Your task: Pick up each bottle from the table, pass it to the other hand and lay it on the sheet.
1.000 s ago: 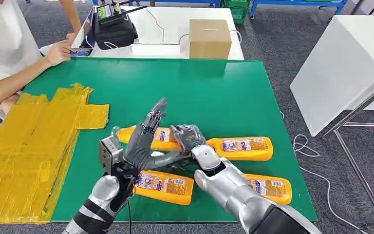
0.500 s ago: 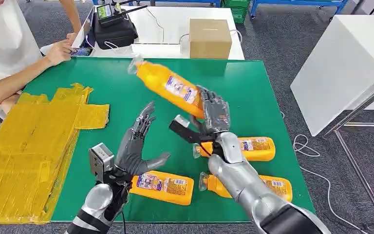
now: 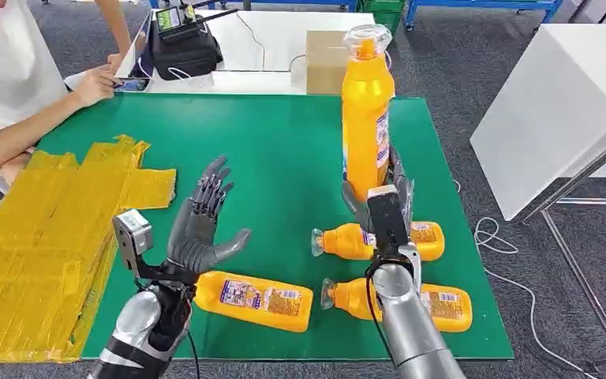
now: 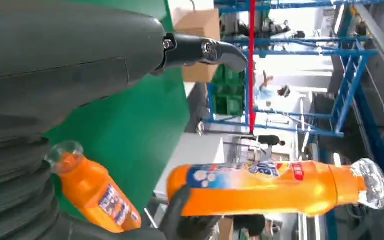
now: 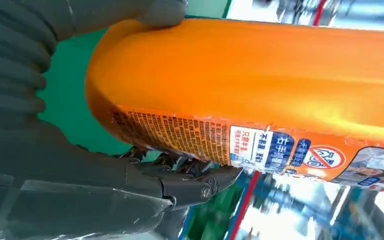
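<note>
Green matting covers the table [image 3: 284,142] we stand at, with grey carpet around it, a white table at 12 o'clock carrying a cardboard box [image 3: 323,63] and a black bag [image 3: 183,51], and a white panel [image 3: 552,110] at 2 o'clock. A person [image 3: 16,87] sits at 10 o'clock, an arm reaching onto the white table. Along the mat's 9 o'clock side lies the yellow sheet [image 3: 47,237]. Our right hand [image 3: 383,201] grips the base of the held bottle [image 3: 367,110], which stands upright above the mat with its clear cap at 12 o'clock. Half a second ago that bottle was tilted toward 10 o'clock and lower; now it is raised and vertical. Our left hand [image 3: 201,225] holds nothing, palm turned toward the bottle and fingers spread wide; it has drawn slightly toward 9 o'clock since then. Three more bottles lie flat on the mat where they were: the near bottle [image 3: 252,300] at 6 o'clock, the middle bottle [image 3: 343,241] and the far-right bottle [image 3: 442,306] at 5 o'clock.
</note>
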Tool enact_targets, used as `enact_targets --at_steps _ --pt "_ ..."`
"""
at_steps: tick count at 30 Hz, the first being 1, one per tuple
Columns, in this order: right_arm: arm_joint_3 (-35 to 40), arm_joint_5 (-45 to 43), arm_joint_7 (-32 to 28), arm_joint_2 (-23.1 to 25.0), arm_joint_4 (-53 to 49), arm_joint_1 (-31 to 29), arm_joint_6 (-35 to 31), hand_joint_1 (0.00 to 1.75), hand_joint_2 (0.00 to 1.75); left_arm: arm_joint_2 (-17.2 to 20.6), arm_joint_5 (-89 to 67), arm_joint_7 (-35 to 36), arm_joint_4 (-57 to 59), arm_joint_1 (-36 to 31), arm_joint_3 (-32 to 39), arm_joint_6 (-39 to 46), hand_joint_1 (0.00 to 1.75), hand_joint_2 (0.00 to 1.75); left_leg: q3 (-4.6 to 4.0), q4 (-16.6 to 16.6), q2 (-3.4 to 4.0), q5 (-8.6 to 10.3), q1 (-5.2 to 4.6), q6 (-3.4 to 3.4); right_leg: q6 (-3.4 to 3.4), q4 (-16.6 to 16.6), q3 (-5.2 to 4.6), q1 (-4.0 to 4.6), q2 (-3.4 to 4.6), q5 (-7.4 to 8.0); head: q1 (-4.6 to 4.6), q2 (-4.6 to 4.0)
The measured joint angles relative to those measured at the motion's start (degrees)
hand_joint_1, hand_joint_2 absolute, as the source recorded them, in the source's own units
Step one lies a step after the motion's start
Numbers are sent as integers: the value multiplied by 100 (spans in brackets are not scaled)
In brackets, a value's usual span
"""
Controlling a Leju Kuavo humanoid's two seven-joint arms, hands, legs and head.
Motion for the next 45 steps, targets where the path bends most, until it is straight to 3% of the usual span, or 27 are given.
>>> enact_targets --at_steps 14,24,35,45 --pt "868 247 -68 31 -488 323 180 175 175 20 556 182 -195 -295 -24 -42 0 175 -1 0 -3 1 -2 0 0 -1 -12 -4 0 1 2 0" --pt "1292 635 -101 26 -525 323 77 175 175 51 516 173 -304 -337 -166 -22 0 175 -2 0 0 1 -1 0 0 0 -6 -3 0 0 2 0" --pt "2370 1449 175 18 -506 76 254 175 175 53 591 66 -304 -382 -262 -88 0 175 -1 0 3 1 0 -1 -1 0 -17 -3 1 0 0 0" --pt "2586 1611 195 18 -467 27 237 175 175 57 608 57 -299 -392 -256 -105 0 175 -2 0 0 1 -1 -1 -1 0 -19 -4 1 0 2 0"
